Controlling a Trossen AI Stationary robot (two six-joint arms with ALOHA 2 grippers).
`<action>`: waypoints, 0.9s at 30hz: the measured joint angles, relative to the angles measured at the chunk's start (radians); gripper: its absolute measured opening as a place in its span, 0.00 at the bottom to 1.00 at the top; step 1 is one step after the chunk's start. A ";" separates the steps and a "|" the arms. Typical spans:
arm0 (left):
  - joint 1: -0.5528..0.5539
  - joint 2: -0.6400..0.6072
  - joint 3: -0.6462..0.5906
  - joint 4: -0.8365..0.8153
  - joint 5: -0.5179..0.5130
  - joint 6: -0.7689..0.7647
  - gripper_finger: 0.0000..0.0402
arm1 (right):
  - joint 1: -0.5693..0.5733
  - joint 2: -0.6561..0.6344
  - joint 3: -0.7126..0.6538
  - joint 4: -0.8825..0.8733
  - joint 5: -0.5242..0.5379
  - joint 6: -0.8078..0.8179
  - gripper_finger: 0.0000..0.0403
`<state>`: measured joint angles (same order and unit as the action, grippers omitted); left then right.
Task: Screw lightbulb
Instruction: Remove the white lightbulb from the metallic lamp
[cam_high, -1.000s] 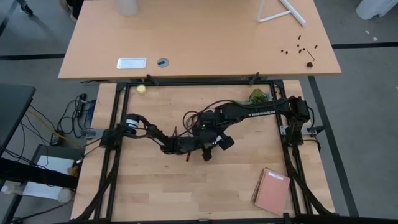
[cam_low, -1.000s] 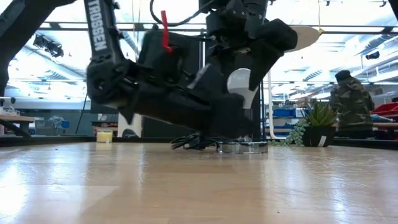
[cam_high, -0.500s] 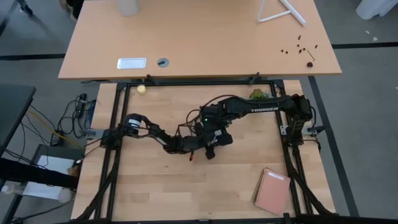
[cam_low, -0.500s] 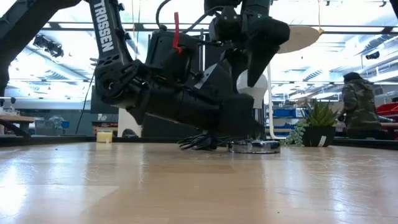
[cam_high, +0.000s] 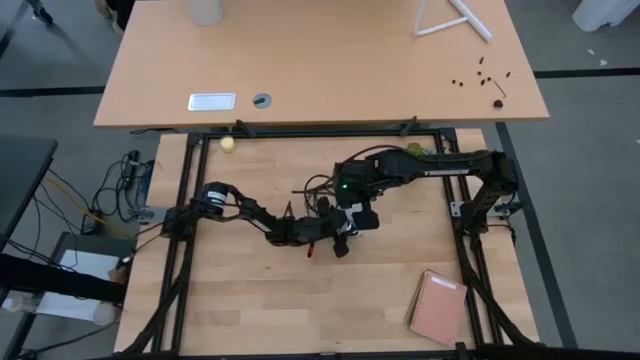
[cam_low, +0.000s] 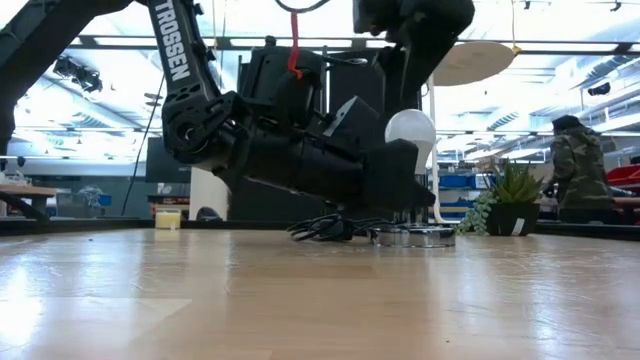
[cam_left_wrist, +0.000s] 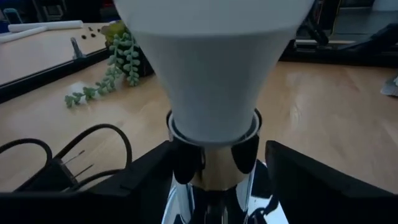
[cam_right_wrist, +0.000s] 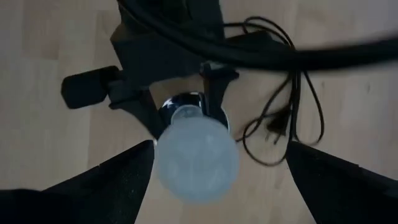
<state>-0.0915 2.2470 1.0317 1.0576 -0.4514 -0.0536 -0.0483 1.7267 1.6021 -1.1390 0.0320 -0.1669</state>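
Bulb position: I am seeing the lightbulb (cam_low: 411, 128) standing upright in the socket disc (cam_low: 412, 236), right of centre in the low view; in the right wrist view the lightbulb (cam_right_wrist: 196, 160) is sitting mid-frame with the socket disc (cam_right_wrist: 185, 102) peeking out behind it.

Seating: in the left wrist view the bulb's screw base (cam_left_wrist: 214, 163) is going down into the socket's chrome collar, with none of the base showing above it, so I am judging it started but maybe not fully home.

Left gripper: the left gripper (cam_left_wrist: 214, 177) is lying low at the bulb's base, its fingers (cam_left_wrist: 311, 180) flanking the socket; I cannot tell whether they are pinching it or just bracketing it.

Right gripper: the right gripper (cam_right_wrist: 211, 186) is hovering directly above the bulb, fingers spread wide on either side of the glass and touching nothing.

Cord: the black cord (cam_right_wrist: 280, 118) is trailing loose beside the socket.

Done: the bulb is looking placed and at least partly threaded.

Left: I am guessing more turns may be needed, then clearing both arms away.
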 joint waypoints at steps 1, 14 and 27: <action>0.000 0.000 0.000 -0.002 -0.001 -0.001 0.63 | 0.000 -0.008 0.000 -0.010 0.002 0.019 0.92; 0.000 0.000 0.000 -0.001 -0.010 -0.010 0.50 | 0.046 -0.043 -0.159 0.091 0.054 0.217 0.92; 0.000 0.000 -0.001 0.005 -0.011 -0.031 0.49 | 0.019 -0.090 -0.373 0.342 0.081 0.385 0.92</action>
<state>-0.0914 2.2471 1.0309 1.0630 -0.4628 -0.0846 -0.0293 1.6371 1.2288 -0.7970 0.1127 0.2183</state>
